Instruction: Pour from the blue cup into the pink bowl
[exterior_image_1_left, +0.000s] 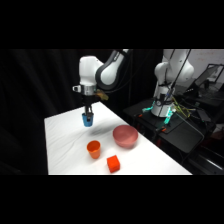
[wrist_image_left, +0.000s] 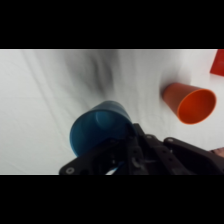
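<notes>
We saw the hand closed on the blue cup, holding it upright above the white desk, clear of its surface near the far left side. The pink bowl sat on the desk well to the right of the cup. An orange cup and an orange-red cube stood nearer the front edge.

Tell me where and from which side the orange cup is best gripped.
Judging by its pose, come from above: the orange cup stands upright on the table with its mouth open. Pinch one side of the rim, one finger inside and one outside. The orange-red cube stands close by, so take the rim's far side.
</notes>
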